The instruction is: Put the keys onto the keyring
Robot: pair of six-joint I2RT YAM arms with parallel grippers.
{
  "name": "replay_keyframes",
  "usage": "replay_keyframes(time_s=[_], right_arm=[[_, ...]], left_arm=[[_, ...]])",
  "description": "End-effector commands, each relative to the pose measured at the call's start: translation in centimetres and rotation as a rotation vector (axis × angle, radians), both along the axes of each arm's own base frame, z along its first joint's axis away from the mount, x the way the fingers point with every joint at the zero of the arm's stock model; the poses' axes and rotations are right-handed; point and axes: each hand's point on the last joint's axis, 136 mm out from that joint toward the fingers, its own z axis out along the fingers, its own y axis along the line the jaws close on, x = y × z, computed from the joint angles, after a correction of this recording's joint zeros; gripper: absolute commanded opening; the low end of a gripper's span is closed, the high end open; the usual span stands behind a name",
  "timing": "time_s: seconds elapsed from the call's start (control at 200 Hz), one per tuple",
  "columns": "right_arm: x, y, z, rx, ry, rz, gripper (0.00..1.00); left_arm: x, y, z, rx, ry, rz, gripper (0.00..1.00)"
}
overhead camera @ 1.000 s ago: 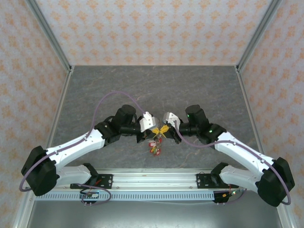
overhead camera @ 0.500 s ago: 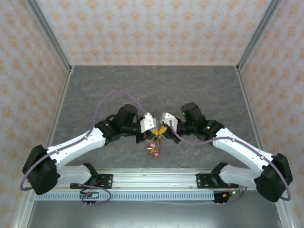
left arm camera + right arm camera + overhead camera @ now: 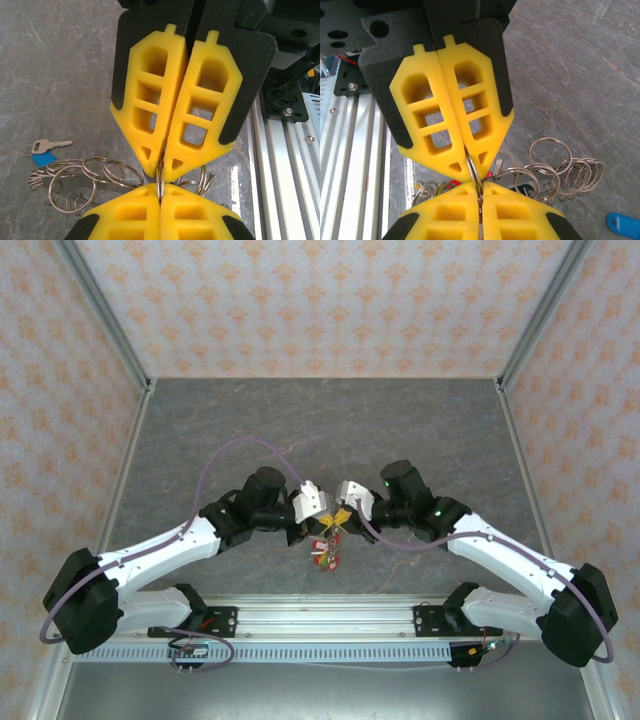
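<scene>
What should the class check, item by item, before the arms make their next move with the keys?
1. Left gripper shut on ring: ok.
2. Right gripper shut on the same ring: ok.
3. Blue-tagged key on that ring: not ok; it hangs with the bunch, below both grippers.
4. Ring's split pried open: cannot tell.
5. Loose rings linked to the held ring: cannot tell.

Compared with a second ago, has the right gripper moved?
Yes, slightly. In the top view the right gripper has shifted left, away from the right base mount.
</scene>
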Motion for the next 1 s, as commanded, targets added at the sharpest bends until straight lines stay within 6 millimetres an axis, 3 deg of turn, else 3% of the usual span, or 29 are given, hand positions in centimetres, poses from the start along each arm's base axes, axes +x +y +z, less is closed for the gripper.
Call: replay_keyframes(time_s=[0.0, 0.27, 0.5, 0.786, 0.991], right_arm=[[0.4, 0.4, 0.6, 0.085, -0.004, -0.015, 0.11], [0.9, 0.1, 1.2, 0.2, 0.044, -0.025, 0.12], [1.3, -0.1, 1.4, 0.208, 0.055, -0.033, 0.0], [0.8, -0.2, 2.6, 0.129, 0.009, 0.015, 0.0], [0.5, 0.1, 3.0, 0.094, -0.012, 0.043, 0.0]], left_arm=[[-0.7, -1.2, 3.9, -0.152, -0.058, -0.064, 0.0], [-0.9, -1.4, 4.0, -0.177, -0.051, -0.087, 0.0], [-0.3, -1.1, 3.6, -0.149, -0.057, -0.057, 0.0], [0.1, -0.8, 1.6, 0.012, -0.028, -0.07, 0.19], [0.1, -1.0, 1.2, 0.064, -0.025, -0.087, 0.15]])
